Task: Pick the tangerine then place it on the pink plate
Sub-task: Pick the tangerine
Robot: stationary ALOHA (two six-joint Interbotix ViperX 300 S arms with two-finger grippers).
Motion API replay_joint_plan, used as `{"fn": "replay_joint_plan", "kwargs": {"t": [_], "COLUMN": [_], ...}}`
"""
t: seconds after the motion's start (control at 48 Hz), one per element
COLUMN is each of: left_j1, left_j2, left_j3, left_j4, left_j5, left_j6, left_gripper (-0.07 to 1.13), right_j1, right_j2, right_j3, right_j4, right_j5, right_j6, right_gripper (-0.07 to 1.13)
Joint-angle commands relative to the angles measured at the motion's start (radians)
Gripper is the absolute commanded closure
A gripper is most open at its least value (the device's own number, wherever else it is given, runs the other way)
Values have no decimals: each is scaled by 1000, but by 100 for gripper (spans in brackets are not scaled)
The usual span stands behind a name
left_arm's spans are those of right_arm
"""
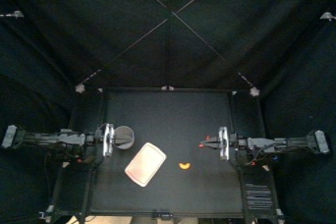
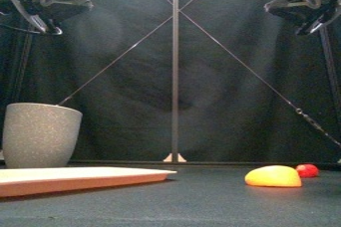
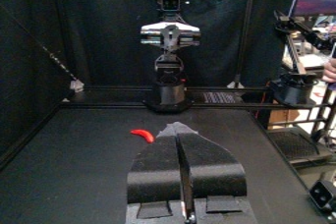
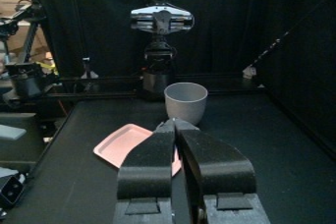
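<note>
1. While both arms hang above the table (image 1: 184,105), one at each side, the tangerine (image 2: 273,176) lies on the bare black surface right of the middle and towards the front, with neither gripper touching it.
2. Pink plate (image 1: 145,163): a flat tray lying left of the middle, turned at an angle to the table's edges. Its surface shows plain pink in the top view and the right wrist view, with nothing resting on it. The tangerine sits to its right, near it but clearly apart.
3. Grey cup (image 2: 40,134): it stands upright behind the plate, towards the left. From above it sits under the tips of the left gripper (image 1: 108,138). The top view shows only pale grey inside its rim, and the bottom of it cannot be made out.
4. Small red toy (image 2: 308,170): it lies on the table behind and to the right of the tangerine, close to it and nearer the right gripper (image 1: 218,142). It is in neither container.
5. Left gripper: its wrist view shows the jaws pressed together with nothing between them.
6. Right gripper: its jaws also meet and hold nothing, and cup and plate lie beyond their tips.
</note>
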State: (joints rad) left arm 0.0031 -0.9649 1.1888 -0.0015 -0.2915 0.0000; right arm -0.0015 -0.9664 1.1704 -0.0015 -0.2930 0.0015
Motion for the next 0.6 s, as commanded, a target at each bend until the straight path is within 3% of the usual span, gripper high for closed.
{"fn": "replay_joint_plan", "kwargs": {"t": [0.021, 0.208, 0.479, 0.521, 0.604], "left_j1": [3, 11, 32, 38, 48], "left_j2": [8, 8, 8, 8, 8], "left_j3": [-28, -26, -25, -25, -23], "left_j4": [0, 0, 0, 0, 0], "left_j5": [9, 11, 11, 11, 11], "left_j6": [2, 2, 3, 2, 2], "left_gripper": [91, 91, 91, 91, 91], "right_j1": [-2, 0, 6, 6, 14], "right_j2": [34, 147, 377, 422, 489], "right_j3": [-3, -21, -67, -69, -80], "right_j4": [3, 5, 43, 61, 103], "right_j5": [0, 0, -44, -61, -74], "right_j6": [3, 35, 51, 52, 52], "right_gripper": [98, 83, 23, 16, 12]}}
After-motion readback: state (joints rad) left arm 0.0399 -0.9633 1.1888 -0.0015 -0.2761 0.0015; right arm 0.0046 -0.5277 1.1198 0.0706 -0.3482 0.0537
